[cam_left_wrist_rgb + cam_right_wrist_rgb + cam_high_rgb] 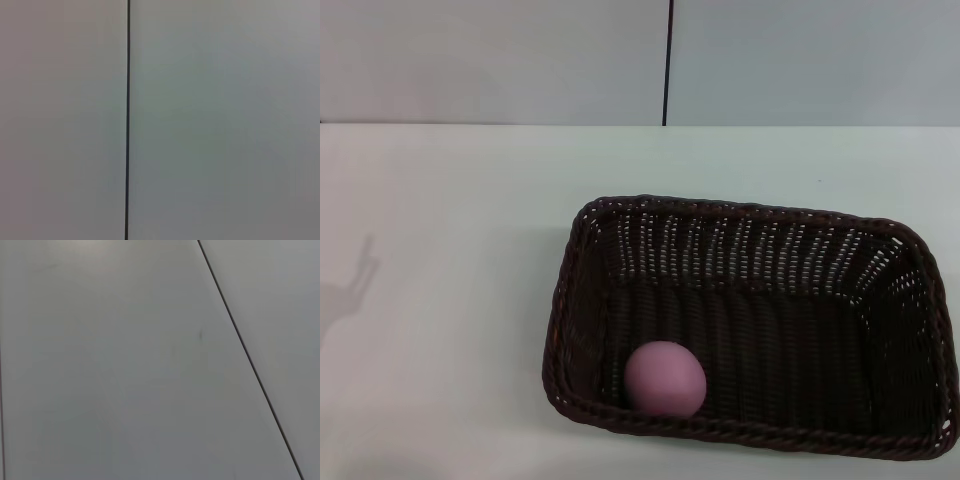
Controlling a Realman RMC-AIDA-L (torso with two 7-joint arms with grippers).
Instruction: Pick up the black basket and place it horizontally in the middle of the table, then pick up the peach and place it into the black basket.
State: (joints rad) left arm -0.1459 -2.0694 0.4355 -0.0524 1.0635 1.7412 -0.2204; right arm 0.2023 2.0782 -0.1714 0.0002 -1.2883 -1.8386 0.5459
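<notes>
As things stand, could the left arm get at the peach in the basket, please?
Probably yes. The peach lies uncovered at the near left corner of the open black basket, and nothing lies over it. Neither arm is in view, though, so actual reach is uncertain.

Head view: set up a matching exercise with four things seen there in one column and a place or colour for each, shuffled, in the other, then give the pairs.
Things
1. the black basket
2. the peach
3. the table
4. the thin dark shadow

Places and colours
A. plain white, wide, carrying everything else
B. pink, resting on the basket floor in its near left corner
C. on the bare tabletop, far to the left
D. very dark woven wicker, lying long side across, right of the table's middle

Pairs: 1-D, 2-B, 3-A, 4-C. Neither end effector shows in any view.
</notes>
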